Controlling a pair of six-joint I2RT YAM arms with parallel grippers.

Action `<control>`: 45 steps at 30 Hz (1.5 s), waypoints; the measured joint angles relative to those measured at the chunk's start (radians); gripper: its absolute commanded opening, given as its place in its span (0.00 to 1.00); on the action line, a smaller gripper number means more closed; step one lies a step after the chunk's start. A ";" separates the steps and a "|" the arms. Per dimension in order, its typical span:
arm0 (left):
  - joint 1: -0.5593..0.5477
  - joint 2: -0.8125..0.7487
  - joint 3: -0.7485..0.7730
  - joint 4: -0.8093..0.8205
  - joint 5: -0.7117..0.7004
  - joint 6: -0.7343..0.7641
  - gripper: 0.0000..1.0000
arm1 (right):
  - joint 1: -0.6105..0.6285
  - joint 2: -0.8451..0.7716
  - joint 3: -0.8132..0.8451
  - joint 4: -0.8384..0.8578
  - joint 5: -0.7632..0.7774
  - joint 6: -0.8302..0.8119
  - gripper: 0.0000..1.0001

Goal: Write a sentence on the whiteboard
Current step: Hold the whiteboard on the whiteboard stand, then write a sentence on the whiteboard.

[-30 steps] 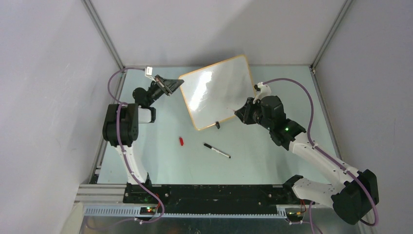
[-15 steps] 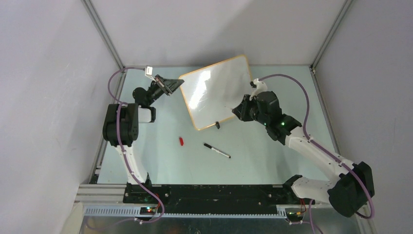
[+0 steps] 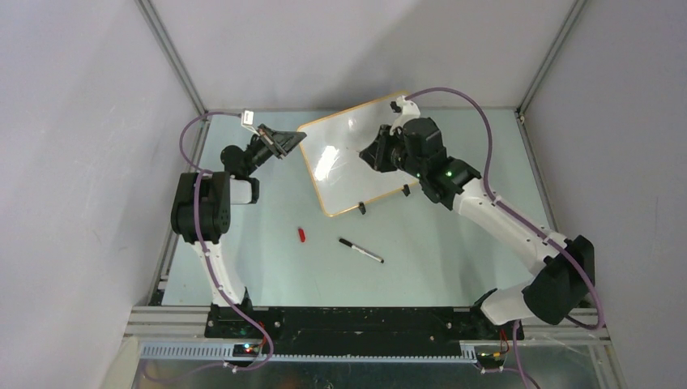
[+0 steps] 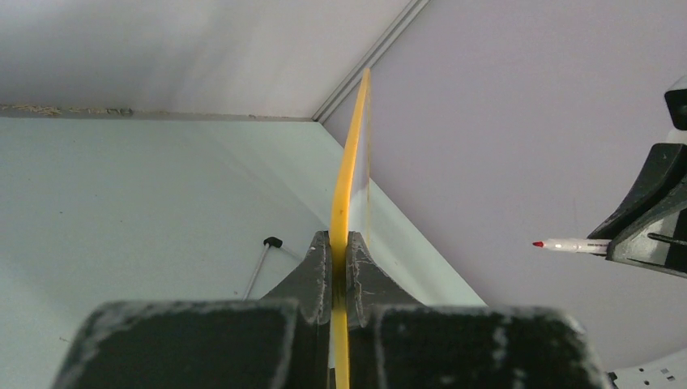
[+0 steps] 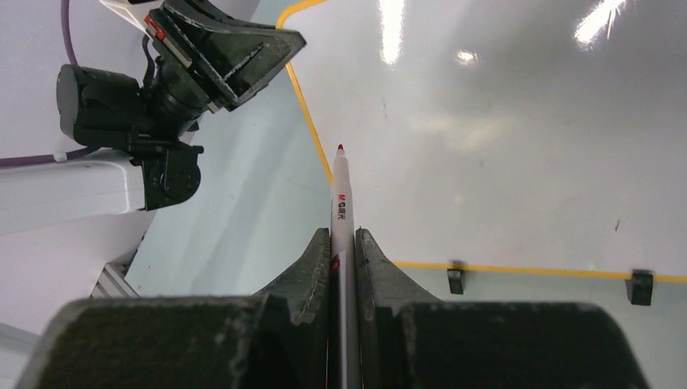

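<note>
The right gripper [image 3: 371,154] hangs before the whiteboard [image 3: 340,174]; the left gripper [image 3: 290,139] is at its left edge. Left wrist view: jaws pinch the rim, propping the board for writing. Right wrist view: closed jaws aim a red marker [image 5: 339,190] ahead at the blank surface.

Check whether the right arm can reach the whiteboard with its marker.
Probably yes: the right gripper, shut on the red-tipped marker, points it at the whiteboard, nothing between; the left gripper only pinches its rim.
</note>
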 measured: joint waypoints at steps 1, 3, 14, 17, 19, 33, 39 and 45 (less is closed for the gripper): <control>0.000 0.000 0.000 0.000 0.000 0.000 0.00 | 0.002 0.010 0.011 -0.001 0.000 0.000 0.00; 0.000 0.000 0.000 0.000 0.000 0.000 0.00 | 0.003 0.038 0.045 -0.007 0.001 0.000 0.00; 0.000 0.000 0.000 0.000 0.000 0.002 0.00 | 0.010 0.068 0.094 0.009 0.008 -0.045 0.00; 0.000 0.000 0.000 -0.005 0.000 0.008 0.00 | 0.020 0.077 0.117 0.015 -0.011 -0.076 0.00; 0.000 0.000 0.000 -0.011 0.000 0.010 0.00 | 0.025 0.091 0.148 0.010 -0.019 -0.103 0.00; 0.000 0.000 0.001 -0.022 -0.001 0.018 0.00 | 0.106 0.309 0.441 -0.148 0.060 -0.245 0.00; 0.000 0.000 0.001 -0.021 -0.001 0.018 0.00 | 0.144 0.380 0.476 -0.190 0.103 -0.280 0.00; 0.000 0.000 0.001 -0.020 -0.001 0.017 0.00 | 0.150 0.439 0.540 -0.196 0.136 -0.292 0.00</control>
